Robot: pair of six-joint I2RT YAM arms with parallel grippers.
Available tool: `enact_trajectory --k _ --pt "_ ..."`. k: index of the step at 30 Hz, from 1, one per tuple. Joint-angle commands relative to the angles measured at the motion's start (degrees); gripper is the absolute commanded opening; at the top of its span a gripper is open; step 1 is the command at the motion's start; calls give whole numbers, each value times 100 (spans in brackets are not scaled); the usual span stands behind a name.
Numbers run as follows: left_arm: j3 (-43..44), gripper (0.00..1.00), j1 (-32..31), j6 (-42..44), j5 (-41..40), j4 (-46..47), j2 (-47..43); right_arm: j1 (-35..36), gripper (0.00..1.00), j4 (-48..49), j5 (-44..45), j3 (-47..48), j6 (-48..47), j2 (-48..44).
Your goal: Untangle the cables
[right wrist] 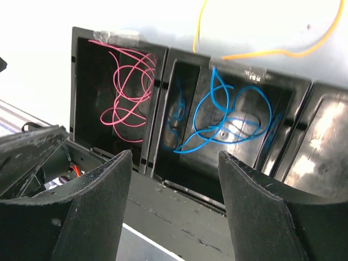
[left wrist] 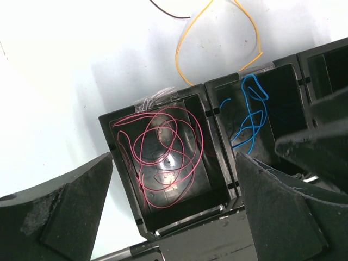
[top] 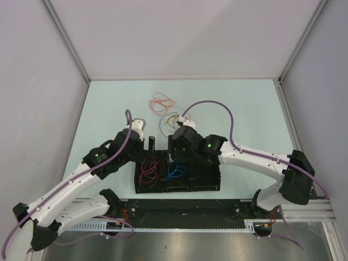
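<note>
Hovers with left gripper (left wrist: 174, 157) spread wide and empty above the red cables (left wrist: 163, 157) in a black bin (left wrist: 109, 130); holds right gripper (right wrist: 175, 153) parted, empty, over the blue cables (right wrist: 223, 119).

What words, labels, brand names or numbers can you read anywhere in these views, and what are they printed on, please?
None can be read in any view.
The tape strips on the rims of the black bins look blank; any finer marking is too small to tell.
</note>
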Motion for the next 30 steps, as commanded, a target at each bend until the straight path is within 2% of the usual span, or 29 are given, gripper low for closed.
enact_trajectory --k 1,6,9,13,18,19,21,23,24,25,27,30 --pt "-104 100 62 214 178 287 -9 290 69 -163 796 154 483 -86" --pt "-183 100 53 170 134 331 -17 580 68 -144 1077 154 623 -173" --pt "-184 100 53 161 73 322 27 642 60 -661 1490 154 825 -419" --pt "-148 100 53 21 -409 182 -17 642 60 -1611 2017 145 870 -919" --pt "-139 100 79 134 -981 348 -210 642 69 -1833 2589 31 177 -1604" --pt "-244 100 88 205 -1139 436 -367 634 74 -1815 2755 -65 -16 -1702" --pt "-359 100 80 240 -1631 655 -535 538 75 -1692 2827 -206 -228 -2087" --pt "-394 100 80 -91 -2026 508 -746 318 93 -1552 2617 -434 -404 -2378" --pt "-421 100 79 -128 -2132 550 -808 187 98 -1508 2459 -505 -483 -2649" --pt "-525 100 88 -94 -2081 629 -895 -250 100 -1472 1979 -592 -562 -2783" --pt "-596 100 88 -76 -1706 900 -887 -691 100 -1358 1528 -830 -870 -3002" --pt "-457 100 88 -330 -1519 972 -537 -1316 100 -1323 1359 -1076 -1186 -3328"
